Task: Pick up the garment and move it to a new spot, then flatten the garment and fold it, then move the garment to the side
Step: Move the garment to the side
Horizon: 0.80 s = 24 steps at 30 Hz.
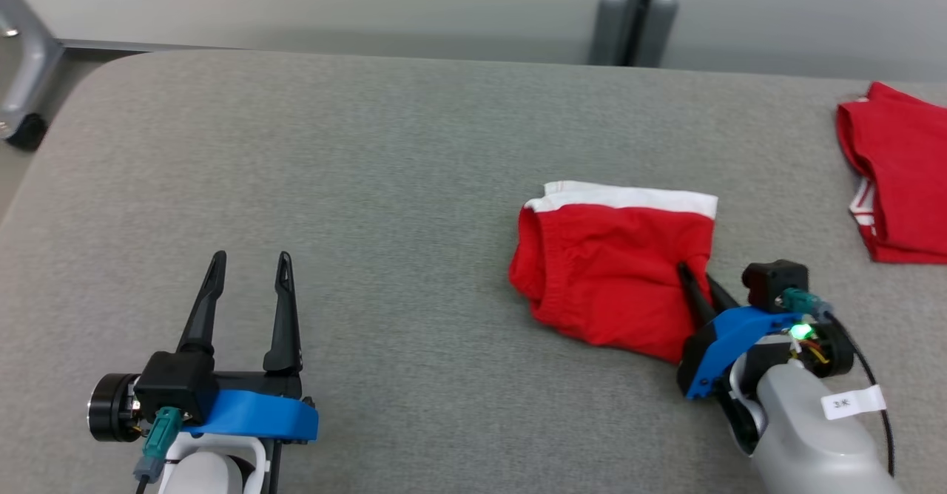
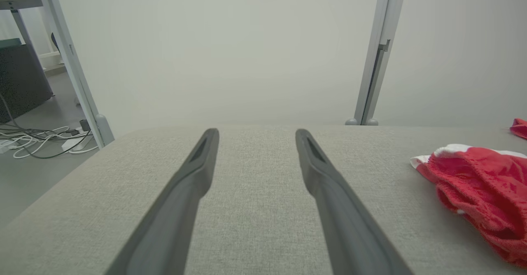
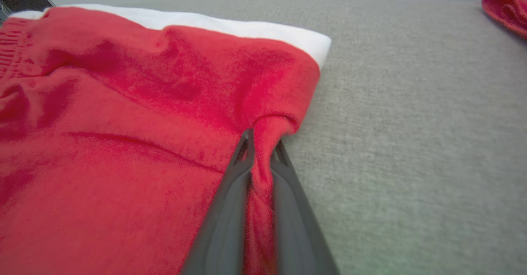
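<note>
The garment (image 1: 607,272) is a folded red cloth with a white band along its far edge, lying right of the table's middle; it also shows as the red garment (image 2: 486,188) at the right of the left wrist view. My right gripper (image 1: 692,276) is at its right edge, and the right wrist view shows the right gripper (image 3: 261,143) shut on a pinched fold of the garment (image 3: 123,122), both fingers squeezing red cloth between them. My left gripper (image 1: 248,261) rests open over bare table at the lower left, well apart from the garment; the left gripper (image 2: 255,133) holds nothing.
Another red garment (image 1: 899,176) with white trim lies at the table's far right edge. The grey fabric table (image 1: 333,168) stretches wide to the left. A grey post (image 1: 632,13) stands behind the table; cables (image 2: 37,141) lie on the floor off its left end.
</note>
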Available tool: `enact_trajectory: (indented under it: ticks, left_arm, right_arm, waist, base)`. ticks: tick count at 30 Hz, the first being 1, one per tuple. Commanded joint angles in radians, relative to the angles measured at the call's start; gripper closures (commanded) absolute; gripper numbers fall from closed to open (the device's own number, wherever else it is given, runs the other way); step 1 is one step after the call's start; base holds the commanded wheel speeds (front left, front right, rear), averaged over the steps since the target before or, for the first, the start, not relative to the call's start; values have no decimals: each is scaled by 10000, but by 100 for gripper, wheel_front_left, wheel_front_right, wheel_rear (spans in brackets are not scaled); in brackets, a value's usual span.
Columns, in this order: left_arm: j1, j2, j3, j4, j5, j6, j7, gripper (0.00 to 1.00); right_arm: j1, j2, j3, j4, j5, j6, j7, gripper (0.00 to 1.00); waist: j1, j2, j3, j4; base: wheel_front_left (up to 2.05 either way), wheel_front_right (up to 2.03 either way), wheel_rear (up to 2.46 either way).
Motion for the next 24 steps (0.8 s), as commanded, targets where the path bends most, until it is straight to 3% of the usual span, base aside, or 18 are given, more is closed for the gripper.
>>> enact_trajectory:
  ticks: [1, 12, 24]
  left_arm:
    - [-35, -4, 73, -76, 8, 7, -23, 0]
    - [-560, 57, 110, -361, 109, -65, -23, 0]
    - [-1130, 104, 129, -453, 196, -132, -23, 0]
  right_arm:
    - [-90, -262, -28, -165, -95, -16, -88, 100]
    - [223, -1338, 28, -1426, -137, -13, -149, 100]
    - [-179, -1880, 183, -3368, -329, -10, 346, 100]
  waist:
    - [0, 0, 26, -253]
    - [0, 0, 789, -1679]
    - [0, 0, 1421, -2037]
  base:
    - [0, 0, 0]
    - [0, 0, 0]
    - [0, 0, 0]
